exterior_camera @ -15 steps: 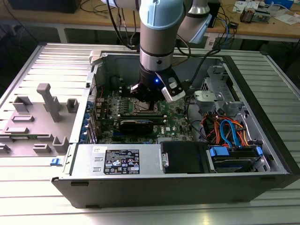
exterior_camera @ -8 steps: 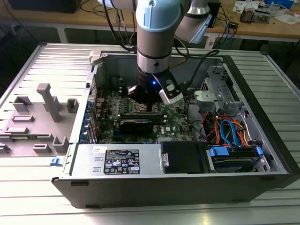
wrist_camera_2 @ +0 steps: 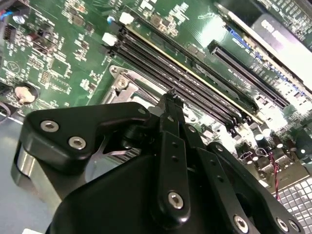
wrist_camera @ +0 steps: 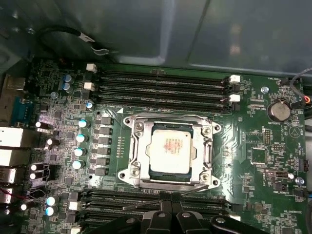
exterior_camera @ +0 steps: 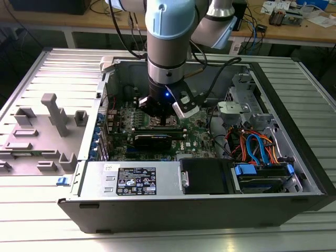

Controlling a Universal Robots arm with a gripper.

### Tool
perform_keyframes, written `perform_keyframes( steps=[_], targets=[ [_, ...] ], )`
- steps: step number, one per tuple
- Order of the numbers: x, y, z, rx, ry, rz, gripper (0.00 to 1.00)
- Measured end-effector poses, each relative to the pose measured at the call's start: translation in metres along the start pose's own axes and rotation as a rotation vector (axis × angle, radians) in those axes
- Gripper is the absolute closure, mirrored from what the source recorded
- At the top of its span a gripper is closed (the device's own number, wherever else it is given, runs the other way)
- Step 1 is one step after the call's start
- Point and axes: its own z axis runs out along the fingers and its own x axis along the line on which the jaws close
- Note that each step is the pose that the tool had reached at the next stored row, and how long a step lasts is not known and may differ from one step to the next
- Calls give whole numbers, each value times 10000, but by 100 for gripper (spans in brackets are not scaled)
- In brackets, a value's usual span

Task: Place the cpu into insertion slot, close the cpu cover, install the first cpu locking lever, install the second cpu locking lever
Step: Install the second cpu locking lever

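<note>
Sitting flat in the square metal-rimmed insertion slot (wrist_camera: pixel 170 152), the silvery square cpu (wrist_camera: pixel 170 148) lies under the closed dull-silver cpu cover (wrist_camera: pixel 140 146); long black memory slots (wrist_camera: pixel 161 85) flank it. The black gripper (wrist_camera: pixel 169 207), fingers together, hovers beside the slot.

No print can be made out with any certainty. A white and black label (exterior_camera: pixel 135 181) sits on the near wall of the power supply housing (exterior_camera: pixel 131 178) in the exterior view, its lettering too small to read. In the first wrist view the cpu (wrist_camera: pixel 170 147) carries faint reddish markings on its metal top, and they are illegible too.
</note>
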Motion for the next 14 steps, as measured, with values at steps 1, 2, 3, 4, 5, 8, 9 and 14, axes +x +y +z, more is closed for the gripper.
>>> perform_keyframes(
  steps=[1, 2, 3, 4, 5, 8, 9, 14],
  targets=[
    [12, -2, 7, -31, -2, 1, 89],
    [21, -3, 14, -56, -4, 2, 89],
    [27, -3, 23, -83, -8, 3, 89],
    [30, -4, 29, -107, -9, 2, 89],
    [31, -5, 30, -115, -9, 2, 89],
    [32, -7, 43, -151, -12, 3, 89],
    [32, -7, 43, -151, -12, 3, 89],
    [32, -7, 43, -152, -12, 3, 89]
  ],
)
